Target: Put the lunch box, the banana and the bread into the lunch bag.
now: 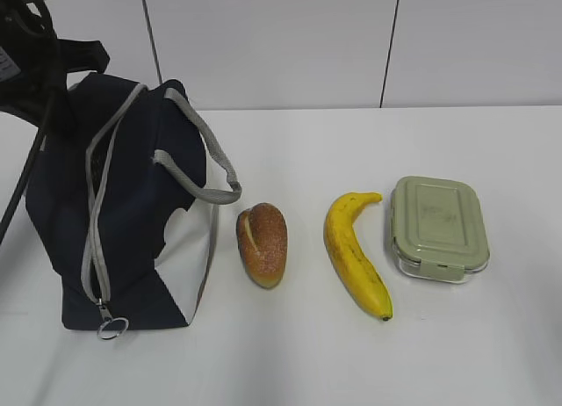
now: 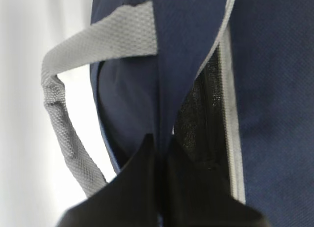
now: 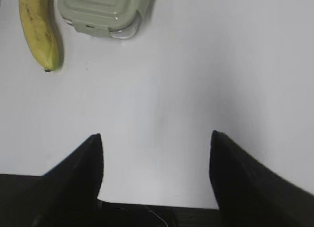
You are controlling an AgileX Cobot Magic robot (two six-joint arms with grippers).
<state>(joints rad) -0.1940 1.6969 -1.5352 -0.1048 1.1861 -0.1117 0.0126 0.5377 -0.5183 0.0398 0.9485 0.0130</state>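
The navy lunch bag [image 1: 149, 213] stands at the left, its grey zipper band parted near the top and the ring pull [image 1: 112, 327] at the bottom front. My left gripper [image 2: 162, 141] is shut on the bag's navy fabric edge [image 2: 184, 50] beside the opening; its arm [image 1: 26, 46] shows at the bag's top left. The bread [image 1: 262, 243], the banana [image 1: 354, 252] and the green-lidded lunch box [image 1: 437, 226] lie in a row to the right of the bag. My right gripper [image 3: 156, 138] is open and empty over bare table, short of the banana [image 3: 39, 30] and lunch box [image 3: 105, 11].
A grey strap handle [image 1: 206, 173] loops out from the bag toward the bread. A black cable [image 1: 22, 177] hangs from the left arm beside the bag. The white table [image 1: 290, 362] runs back to a white panelled wall.
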